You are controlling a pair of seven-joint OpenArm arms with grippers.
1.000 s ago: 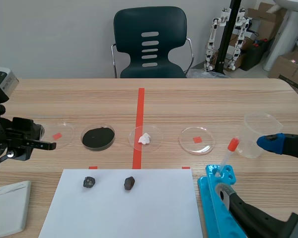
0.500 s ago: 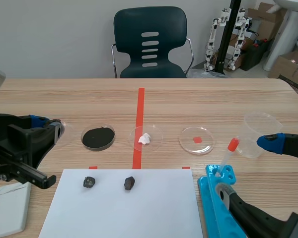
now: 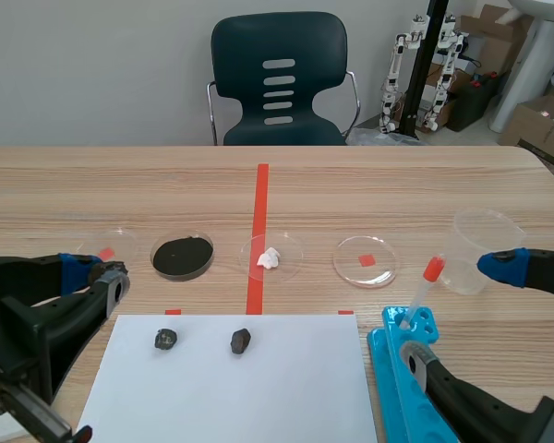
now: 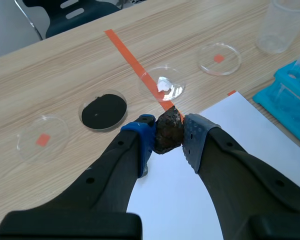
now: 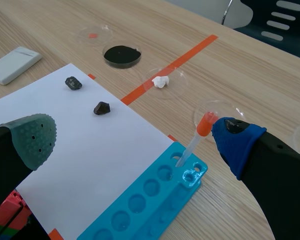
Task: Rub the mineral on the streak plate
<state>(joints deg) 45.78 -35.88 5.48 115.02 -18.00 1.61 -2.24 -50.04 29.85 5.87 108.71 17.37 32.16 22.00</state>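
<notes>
nearest the robot, the left gripper [image 4: 170,131] is clamped on the mineral [image 4: 168,137], a rough, dark brown lump pinched between its blue and grey-green pads. it hangs above the table near the far left corner of a smooth white paper sheet [image 3: 258,388]. the right gripper [image 5: 135,136] has its fingers wide apart with nothing between them, over the near right part of the table. below it is a bright blue plastic rack [image 5: 140,205] with round holes, and a clear dropper [image 5: 195,142] with an orange bulb stands in it. the streak plate [image 5: 15,65], a flat white slab with rounded corners, lies by the near left edge. two knobbly dark stones [image 3: 165,339] [image 3: 241,341] sit on the paper's far part. beyond them is a row of clear round dishes: one with black powder [image 3: 182,256], one with a white lump [image 3: 270,257], and two with only a red square showing [image 3: 367,261] [image 3: 111,247]. a clear plastic beaker [image 3: 485,249] stands towards the right edge. the table [image 3: 397,194] is pale wood grain. past it are a dark chair [image 3: 279,78], a grey wall and cardboard boxes [image 3: 545,120].
</notes>
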